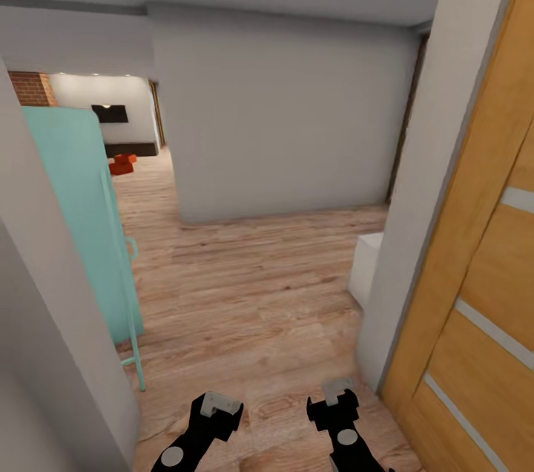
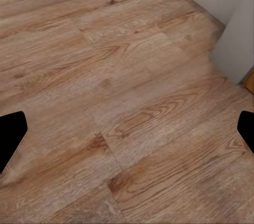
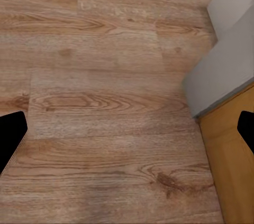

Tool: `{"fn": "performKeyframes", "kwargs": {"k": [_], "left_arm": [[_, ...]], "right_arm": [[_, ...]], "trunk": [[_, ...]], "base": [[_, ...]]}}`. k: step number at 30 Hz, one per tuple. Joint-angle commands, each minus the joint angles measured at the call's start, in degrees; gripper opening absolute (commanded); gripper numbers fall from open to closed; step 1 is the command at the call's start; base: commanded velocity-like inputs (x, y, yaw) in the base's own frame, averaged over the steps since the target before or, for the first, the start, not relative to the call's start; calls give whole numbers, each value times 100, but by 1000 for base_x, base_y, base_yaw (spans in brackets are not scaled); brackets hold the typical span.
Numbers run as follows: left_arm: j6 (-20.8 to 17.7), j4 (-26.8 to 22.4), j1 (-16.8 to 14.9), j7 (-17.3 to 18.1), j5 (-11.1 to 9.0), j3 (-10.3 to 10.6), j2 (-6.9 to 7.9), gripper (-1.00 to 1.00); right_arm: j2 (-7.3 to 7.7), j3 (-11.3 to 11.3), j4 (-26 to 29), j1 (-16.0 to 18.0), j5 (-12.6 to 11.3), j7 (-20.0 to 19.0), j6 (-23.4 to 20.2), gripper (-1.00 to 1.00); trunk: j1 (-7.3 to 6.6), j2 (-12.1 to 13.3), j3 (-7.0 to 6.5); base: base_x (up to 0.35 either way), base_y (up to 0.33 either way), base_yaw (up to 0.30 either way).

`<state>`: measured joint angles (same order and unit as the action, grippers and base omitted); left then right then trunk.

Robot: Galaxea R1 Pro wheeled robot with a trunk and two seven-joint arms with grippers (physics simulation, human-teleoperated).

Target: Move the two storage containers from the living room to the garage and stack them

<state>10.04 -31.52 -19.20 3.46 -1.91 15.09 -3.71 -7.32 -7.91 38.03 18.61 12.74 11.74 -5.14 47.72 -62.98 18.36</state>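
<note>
Currently:
Left gripper (image 1: 217, 404): low over the wood floor (image 1: 252, 286), fingers spread wide, nothing held.
Right gripper (image 1: 337, 392): likewise spread and empty, just beside the wooden door (image 1: 482, 249).
Two storage containers (image 1: 122, 163): far ahead of both grippers, past the teal door (image 1: 81, 220), on the living-room floor, seemingly touching.
Handling: probably light, stiff plastic, maybe slick.
Hold: pinch over one low wall.
</note>
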Motion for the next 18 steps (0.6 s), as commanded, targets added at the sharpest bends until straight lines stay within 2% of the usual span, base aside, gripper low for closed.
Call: {"fn": "performKeyframes", "kwargs": {"k": [1, 5, 9, 13, 18], "left_arm": [[21, 5, -5, 11, -24, 7, 1, 100], [44, 2, -5, -9, -47, 4, 1, 100], [42, 3, -5, -22, -52, 2, 1, 100], [-8, 5, -5, -31, -37, 2, 1, 100], [-9, 5, -5, -24, -37, 3, 3, 100]], "right_arm": [[2, -18, 9, 3, 58, 33, -47, 100], [-4, -9, 6, 3, 50, 37, -2, 100], [-7, 212, 9, 3, 46, 35, 20, 100], [-12, 449, 11, 3, 46, 31, 35, 100], [-23, 500, 15, 3, 45, 30, 38, 100]], "trunk": [[3, -4, 7], [3, -4, 7], [3, -4, 7], [3, -4, 7], [3, -4, 7]], "base": [[202, 89, 0], [108, 46, 0], [97, 14, 0], [261, 4, 0], [319, 1, 0]]}}
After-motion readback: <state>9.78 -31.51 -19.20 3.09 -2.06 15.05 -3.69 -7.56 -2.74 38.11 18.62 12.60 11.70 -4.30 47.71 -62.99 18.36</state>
